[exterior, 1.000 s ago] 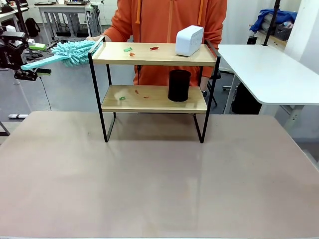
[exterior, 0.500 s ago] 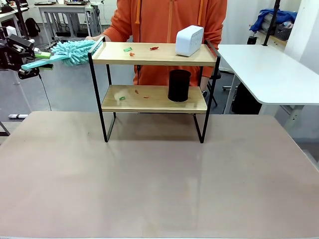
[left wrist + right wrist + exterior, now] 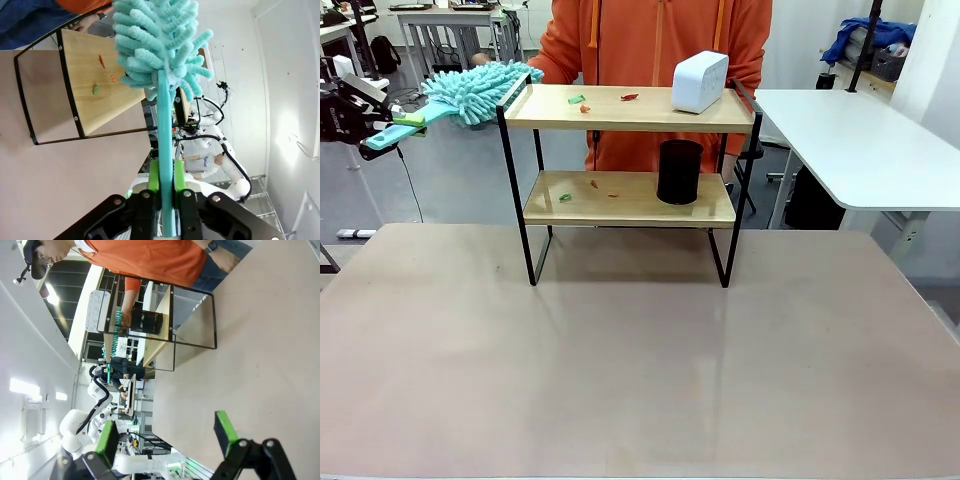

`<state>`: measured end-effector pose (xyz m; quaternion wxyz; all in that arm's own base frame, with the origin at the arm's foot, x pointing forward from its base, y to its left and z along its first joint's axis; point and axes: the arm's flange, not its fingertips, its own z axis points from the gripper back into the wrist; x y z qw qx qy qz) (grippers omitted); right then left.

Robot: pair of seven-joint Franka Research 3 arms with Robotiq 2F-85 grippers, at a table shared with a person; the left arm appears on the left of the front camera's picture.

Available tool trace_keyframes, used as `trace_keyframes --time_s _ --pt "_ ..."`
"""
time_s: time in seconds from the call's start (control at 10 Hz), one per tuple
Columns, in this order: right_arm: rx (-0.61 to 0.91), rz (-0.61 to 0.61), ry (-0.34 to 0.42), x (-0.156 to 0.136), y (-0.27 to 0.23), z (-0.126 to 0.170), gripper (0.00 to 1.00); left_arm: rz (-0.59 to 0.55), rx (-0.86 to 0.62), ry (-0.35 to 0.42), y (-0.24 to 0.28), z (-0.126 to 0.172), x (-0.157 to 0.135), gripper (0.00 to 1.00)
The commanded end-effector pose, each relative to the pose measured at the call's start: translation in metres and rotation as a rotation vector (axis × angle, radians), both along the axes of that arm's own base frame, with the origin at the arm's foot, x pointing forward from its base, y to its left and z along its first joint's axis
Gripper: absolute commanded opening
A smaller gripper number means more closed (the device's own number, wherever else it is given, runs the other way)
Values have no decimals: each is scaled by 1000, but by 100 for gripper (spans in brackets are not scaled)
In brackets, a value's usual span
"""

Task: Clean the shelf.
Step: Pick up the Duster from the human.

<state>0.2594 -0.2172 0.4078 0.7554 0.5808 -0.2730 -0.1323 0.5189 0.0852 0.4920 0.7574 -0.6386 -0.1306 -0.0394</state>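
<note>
The shelf [image 3: 630,108] stands at the far middle of the brown table, with small red and green scraps [image 3: 578,100] on its top board and more scraps [image 3: 565,197] on the lower one. My left gripper [image 3: 408,121] is out past the shelf's left end, shut on the handle of a teal fluffy duster [image 3: 480,88]. The duster head hangs at the top board's left end, slightly above it. In the left wrist view my left gripper [image 3: 166,182] clamps the duster [image 3: 155,45] beside the shelf [image 3: 95,85]. My right gripper [image 3: 167,432] is open and holds nothing, far from the shelf [image 3: 192,322].
A white box [image 3: 700,82] sits on the top board's right end and a black cylinder [image 3: 679,172] on the lower board. A person in an orange hoodie [image 3: 660,40] stands right behind the shelf. A white table [image 3: 860,140] is at the right.
The duster has swung up and tilted, its head rising from beside the top board's left end to slightly above it. My left gripper stayed at about the same height.
</note>
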Motion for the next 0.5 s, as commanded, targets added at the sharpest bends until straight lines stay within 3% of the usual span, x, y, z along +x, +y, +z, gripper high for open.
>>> trace_keyframes --time_s 0.0,0.2,0.4 --pt "-3 0 -33 3 0 0 100 8 4 -59 -1 7 -18 0" --pt "-3 0 -33 3 0 0 100 107 82 -182 22 25 -61 0" --pt "-3 0 -33 3 0 0 100 194 167 -282 59 33 -129 0"
